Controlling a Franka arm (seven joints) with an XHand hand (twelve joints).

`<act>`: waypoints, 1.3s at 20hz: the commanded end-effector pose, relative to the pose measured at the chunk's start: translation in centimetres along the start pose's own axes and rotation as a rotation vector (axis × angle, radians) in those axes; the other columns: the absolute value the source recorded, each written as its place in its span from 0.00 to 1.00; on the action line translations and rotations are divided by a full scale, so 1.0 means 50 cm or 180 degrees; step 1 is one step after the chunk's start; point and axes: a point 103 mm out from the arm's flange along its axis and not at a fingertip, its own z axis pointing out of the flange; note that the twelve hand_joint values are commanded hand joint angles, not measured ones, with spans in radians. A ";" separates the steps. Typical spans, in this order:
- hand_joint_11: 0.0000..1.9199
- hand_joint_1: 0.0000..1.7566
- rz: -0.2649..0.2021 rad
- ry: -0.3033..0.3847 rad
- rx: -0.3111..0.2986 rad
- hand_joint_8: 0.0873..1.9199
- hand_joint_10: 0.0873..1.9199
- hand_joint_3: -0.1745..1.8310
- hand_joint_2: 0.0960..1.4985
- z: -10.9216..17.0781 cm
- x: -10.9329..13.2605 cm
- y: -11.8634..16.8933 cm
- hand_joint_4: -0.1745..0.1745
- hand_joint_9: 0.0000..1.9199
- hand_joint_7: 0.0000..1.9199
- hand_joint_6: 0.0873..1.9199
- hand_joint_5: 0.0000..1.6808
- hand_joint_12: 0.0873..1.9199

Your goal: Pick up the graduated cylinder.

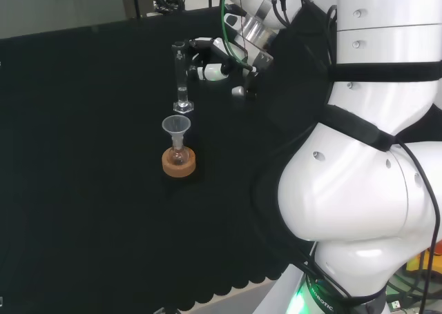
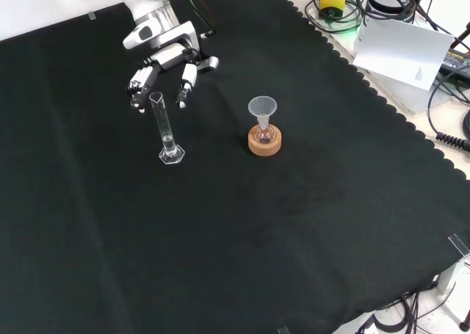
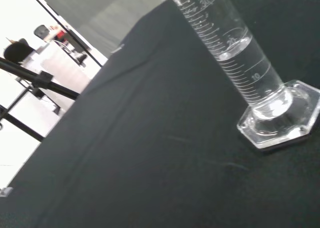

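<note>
The graduated cylinder (image 2: 166,131) stands upright on its hexagonal foot on the black cloth (image 2: 294,224), just below the hand (image 2: 163,68) in the front view. Its open mouth rises to the level of the fingertips (image 2: 181,101), and it sits between the two groups of downward-pointing fingers there, though whether any of them touches the glass cannot be told. In the head view the cylinder (image 1: 181,79) is just to the left of the hand (image 1: 219,60), with a narrow gap showing between them. In the wrist view the cylinder (image 3: 235,52) is close, its printed scale visible, with a small amount of clear liquid in its lower part above the foot.

The hand is open: its fingers are spread and only lightly bent, holding nothing.

Farther from the hand, past the cylinder toward the camera in the head view, a small flask (image 1: 179,155) sits in a cork ring stand (image 1: 179,164) with a clear funnel (image 1: 176,127) in its neck. In the front view this flask (image 2: 264,132) with its funnel (image 2: 262,108) and stand (image 2: 264,142) is to the right of the cylinder and well apart from it, off the line between hand and cylinder. The cloth between hand and cylinder is bare.
</note>
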 end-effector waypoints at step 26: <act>0.24 0.55 -0.0173 0.0961 -0.0269 0.30 0.25 0.00 0.63 0.090 -0.017 0.056 0.39 0.34 0.22 0.00 0.31 0.64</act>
